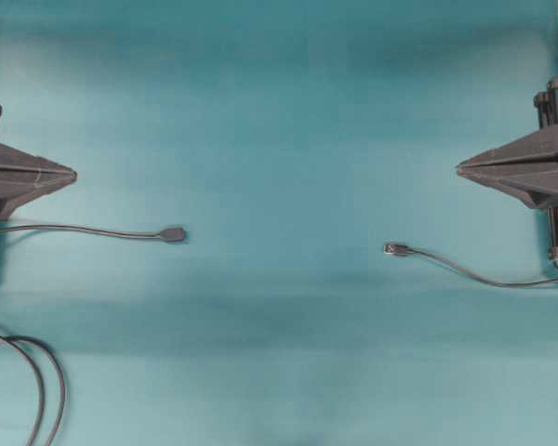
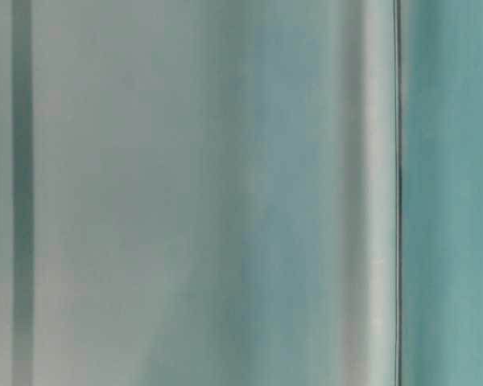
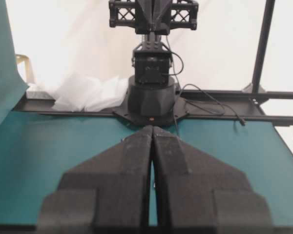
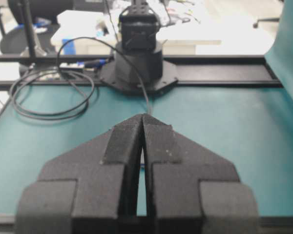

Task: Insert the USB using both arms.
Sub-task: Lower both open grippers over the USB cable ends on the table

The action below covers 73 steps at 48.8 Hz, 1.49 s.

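The USB [image 1: 396,249], a tiny plug with a silvery tip on a thin dark-grey cable, lies on the teal mat right of centre, tip pointing left. Opposite it, left of centre, lies the all-dark rounded connector [image 1: 174,234] of another thin cable. My left gripper [image 1: 73,173] rests at the left edge, above and well left of that connector. At the right edge sits my right gripper [image 1: 459,168], up and to the right of the USB. Both grippers [image 3: 152,127] [image 4: 143,116] are shut with tips touching and nothing between them. Only a sliver of a plug shows in each wrist view.
Looped thicker dark cables [image 1: 37,381] lie at the front left corner of the mat; they show as a coil [image 4: 51,95] in the right wrist view. Each arm's base [image 3: 153,100] [image 4: 138,66] stands at the other end of the mat. The table-level view is a blur.
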Motion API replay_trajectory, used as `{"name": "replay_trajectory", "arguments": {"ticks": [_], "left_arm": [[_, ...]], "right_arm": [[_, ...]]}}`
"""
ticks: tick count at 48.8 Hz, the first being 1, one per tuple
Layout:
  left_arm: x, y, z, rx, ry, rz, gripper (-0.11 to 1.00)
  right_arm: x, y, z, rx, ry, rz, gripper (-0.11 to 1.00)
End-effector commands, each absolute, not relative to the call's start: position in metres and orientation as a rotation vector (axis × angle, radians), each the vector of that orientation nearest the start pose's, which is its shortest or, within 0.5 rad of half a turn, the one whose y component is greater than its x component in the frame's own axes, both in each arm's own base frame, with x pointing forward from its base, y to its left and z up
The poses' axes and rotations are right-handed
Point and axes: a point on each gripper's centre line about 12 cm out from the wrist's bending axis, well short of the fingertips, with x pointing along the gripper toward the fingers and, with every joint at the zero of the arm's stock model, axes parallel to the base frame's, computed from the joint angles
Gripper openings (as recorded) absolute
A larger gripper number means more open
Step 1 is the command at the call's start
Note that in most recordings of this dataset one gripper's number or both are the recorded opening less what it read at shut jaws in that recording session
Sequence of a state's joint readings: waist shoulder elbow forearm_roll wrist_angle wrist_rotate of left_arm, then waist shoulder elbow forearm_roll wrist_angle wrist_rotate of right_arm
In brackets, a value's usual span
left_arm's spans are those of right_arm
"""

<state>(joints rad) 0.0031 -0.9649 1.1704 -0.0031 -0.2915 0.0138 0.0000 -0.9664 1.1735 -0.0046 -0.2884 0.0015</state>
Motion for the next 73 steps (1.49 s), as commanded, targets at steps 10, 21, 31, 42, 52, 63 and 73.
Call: {"name": "replay_trajectory", "arguments": {"ticks": [10,21,31,42,52,63,73], "left_arm": [[0.208,0.001,0.296,-0.012,-0.012,0.004,0.01],[0.226,0.000,0.280,-0.015,0.210,0.003,0.00],[0.227,0.002,0.277,-0.070,0.230,0.017,0.01],[0.224,0.003,0.275,-0.129,0.252,0.029,0.10],[0.223,0.003,0.270,-0.130,0.307,0.030,0.55],[0.220,0.003,0.255,-0.102,0.430,0.030,0.63],[0.224,0.002,0.248,-0.075,0.493,0.025,0.67]], "right_arm": [[0.200,0.000,0.283,0.003,-0.011,0.000,0.01],[0.203,0.000,0.286,0.005,0.163,-0.002,0.01],[0.203,-0.001,0.285,0.005,0.202,-0.004,0.01],[0.203,0.000,0.287,0.015,0.199,-0.003,0.01],[0.202,-0.003,0.281,0.107,0.231,-0.025,0.01],[0.201,-0.003,0.280,0.094,0.258,-0.028,0.01],[0.200,-0.003,0.279,0.097,0.298,-0.031,0.01]]}}
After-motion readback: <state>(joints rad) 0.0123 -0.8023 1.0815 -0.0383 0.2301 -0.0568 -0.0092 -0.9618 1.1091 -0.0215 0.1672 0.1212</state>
